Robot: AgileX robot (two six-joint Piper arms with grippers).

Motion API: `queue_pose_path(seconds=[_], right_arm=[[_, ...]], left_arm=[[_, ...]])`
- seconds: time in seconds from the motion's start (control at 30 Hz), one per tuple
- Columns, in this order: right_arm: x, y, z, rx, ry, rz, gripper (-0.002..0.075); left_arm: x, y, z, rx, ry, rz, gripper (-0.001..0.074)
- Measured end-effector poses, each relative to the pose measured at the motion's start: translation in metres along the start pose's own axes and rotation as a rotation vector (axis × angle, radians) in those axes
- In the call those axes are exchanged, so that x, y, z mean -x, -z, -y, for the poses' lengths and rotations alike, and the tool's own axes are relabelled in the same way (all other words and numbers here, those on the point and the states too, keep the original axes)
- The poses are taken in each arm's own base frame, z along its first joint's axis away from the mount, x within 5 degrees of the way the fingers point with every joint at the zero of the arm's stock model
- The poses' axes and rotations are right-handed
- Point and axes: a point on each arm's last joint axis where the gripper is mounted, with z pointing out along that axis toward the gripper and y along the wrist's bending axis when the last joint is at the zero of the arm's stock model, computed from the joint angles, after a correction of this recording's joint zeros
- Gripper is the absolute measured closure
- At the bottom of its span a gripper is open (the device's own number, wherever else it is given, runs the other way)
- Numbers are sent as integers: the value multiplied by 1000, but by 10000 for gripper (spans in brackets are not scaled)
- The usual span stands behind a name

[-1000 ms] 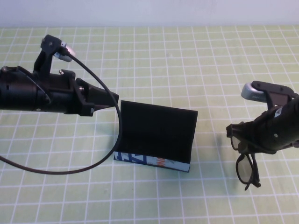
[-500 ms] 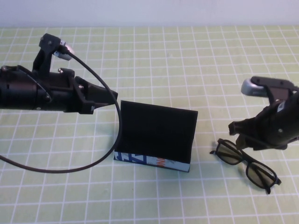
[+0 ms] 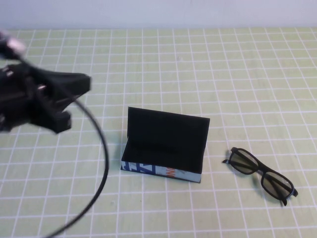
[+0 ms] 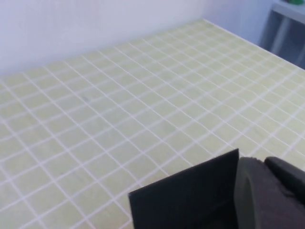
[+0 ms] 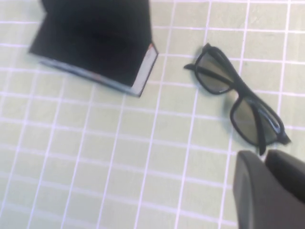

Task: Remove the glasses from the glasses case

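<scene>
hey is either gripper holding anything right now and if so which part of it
Nothing is held. The glasses lie free on the table right of the open glasses case; the right gripper is above them, the left gripper far left.

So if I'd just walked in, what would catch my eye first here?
Probably the open case, standing mid-table on the green grid mat with its black lid up and nothing inside. Next, the glasses, lying folded on the mat to the case's right, apart from it. The left end effector hangs blurred over the mat's left side; the right end effector shows only in its own wrist view, above the mat near the glasses.
</scene>
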Motion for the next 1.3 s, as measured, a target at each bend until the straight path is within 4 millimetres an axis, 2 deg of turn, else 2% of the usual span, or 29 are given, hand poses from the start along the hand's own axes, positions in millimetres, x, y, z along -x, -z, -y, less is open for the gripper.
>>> queue_pose_path(seconds=[0.13,0.2,0.27,0.37,0.53,0.67,0.8,0.93,1.07,1.3], right_arm=[[-40,39,3,32,39,105,730],[-56,51,5,46,52,156,736],[-70,61,6,68,60,208,739],[-85,65,7,102,93,247,741],[-99,61,8,157,169,385,742],[-101,53,10,187,187,520,742],[-100,35,14,210,132,591,742],[-101,16,22,185,109,645,742],[-102,8,26,160,130,663,742],[-102,7,26,157,130,674,742]], left_arm=[[-16,35,20,133,2,95,739],[-28,50,30,190,5,144,739],[-39,62,36,235,11,178,739],[-56,76,46,281,8,221,739],[-93,94,55,371,45,294,739],[-120,106,56,483,70,358,739],[-151,109,49,589,108,355,739],[-174,107,41,662,147,315,739],[-188,105,38,695,172,281,739],[-189,105,37,700,174,281,739]])
